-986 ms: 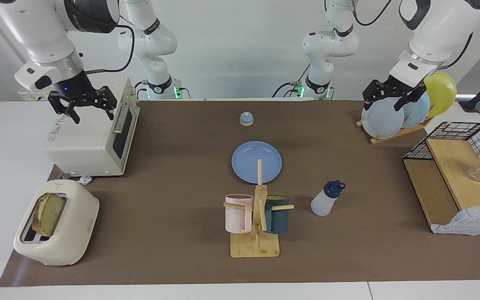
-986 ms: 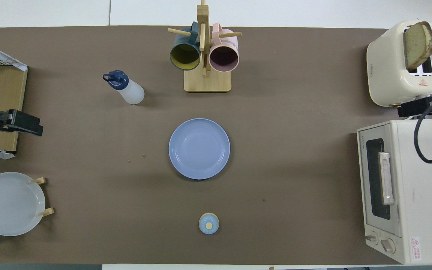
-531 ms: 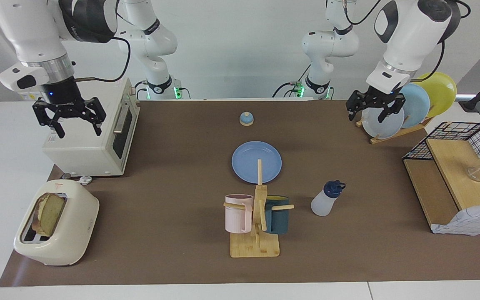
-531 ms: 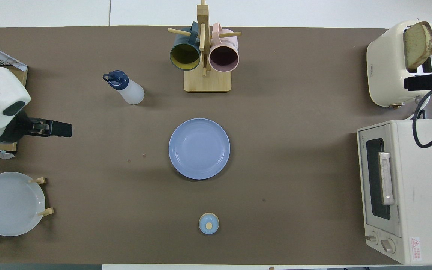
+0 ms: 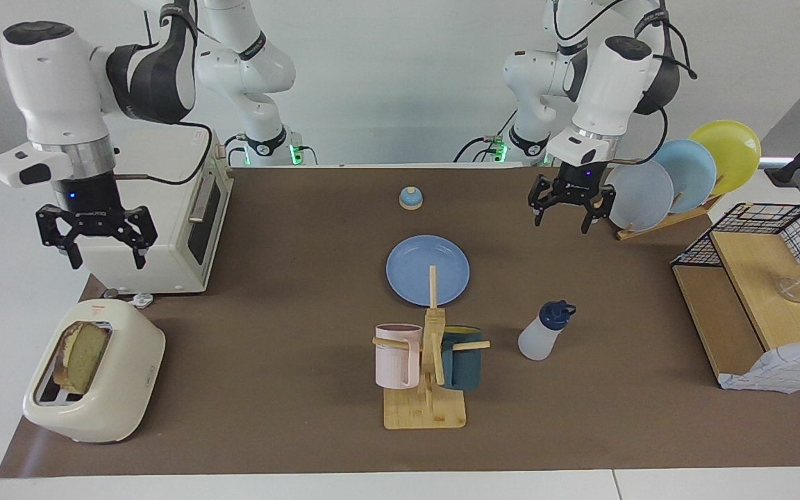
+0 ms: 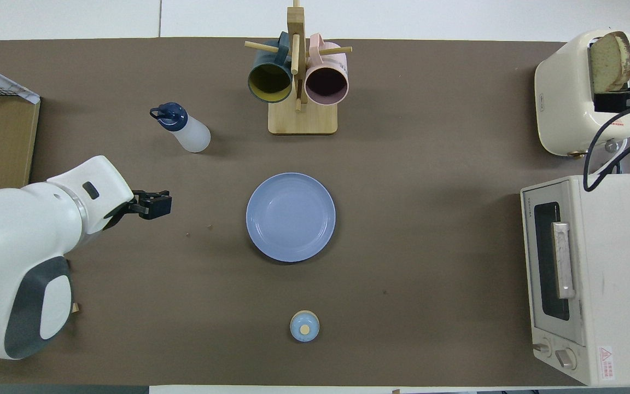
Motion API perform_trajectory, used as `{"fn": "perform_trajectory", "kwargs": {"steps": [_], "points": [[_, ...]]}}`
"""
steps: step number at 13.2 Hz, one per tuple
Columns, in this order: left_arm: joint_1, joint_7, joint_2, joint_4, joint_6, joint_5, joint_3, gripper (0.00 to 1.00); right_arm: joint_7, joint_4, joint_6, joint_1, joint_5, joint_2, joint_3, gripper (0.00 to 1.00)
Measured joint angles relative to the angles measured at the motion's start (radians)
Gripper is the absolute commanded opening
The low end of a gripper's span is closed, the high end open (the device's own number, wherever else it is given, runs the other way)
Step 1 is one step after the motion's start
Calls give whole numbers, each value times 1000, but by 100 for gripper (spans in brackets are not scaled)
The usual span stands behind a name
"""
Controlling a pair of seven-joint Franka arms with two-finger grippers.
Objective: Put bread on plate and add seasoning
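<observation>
The right end effector [image 5: 98, 244] hangs with its fingers spread wide and nothing between them, up in the air over the toaster, at the right arm's end of the worktop [image 5: 289, 278]. The left end effector [image 5: 570, 208] is likewise wide open and empty, raised over bare mat near the rack of upright plates [image 5: 678, 184]. The bread [image 5: 82, 355] stands on edge in a slot of the toaster, its top part sticking up clear of the casing. It looks light, fairly stiff but crumbly, so too hard a pinch would likely crush it; the best hold is probably across the two flat faces of the exposed top edge, lifting straight up out of the slot. The plate [image 5: 428, 269] lies flat and bare in the middle of the worktop, nearer the robots than the mug stand [image 5: 428, 368]. The seasoning [image 5: 544, 330] stands beside that stand, toward the left arm's end; its smooth plastic body may give and slip under pressure, so a grip around the middle of the body seems safest. The right arm's wrist points down at a slant, its forearm bent back toward its base; the left arm also points its wrist down.
</observation>
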Motion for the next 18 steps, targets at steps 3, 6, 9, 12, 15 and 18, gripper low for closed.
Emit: {"fn": "perform_trajectory", "kwargs": {"steps": [3, 6, 9, 12, 15, 18], "points": [[-12, -11, -1, -129, 202, 0, -2, 100, 0, 0, 97, -39, -19, 66, -1, 100], [-13, -78, 17, -261, 461, 0, -5, 100, -1, 9, 169, -40, -27, 108, -1, 100], [-29, -198, 120, -315, 705, 0, -7, 100, -16, 44, 257, -47, -53, 172, -1, 100], [-35, -222, 235, -313, 875, -9, -7, 100, -43, 60, 285, -59, -53, 207, -2, 95], [-56, -224, 320, -290, 964, -69, -6, 100, -50, 61, 285, -58, -54, 209, 0, 61], [-71, -224, 384, -240, 1002, -94, -5, 100, -97, 61, 284, -59, -54, 209, -1, 24]]}}
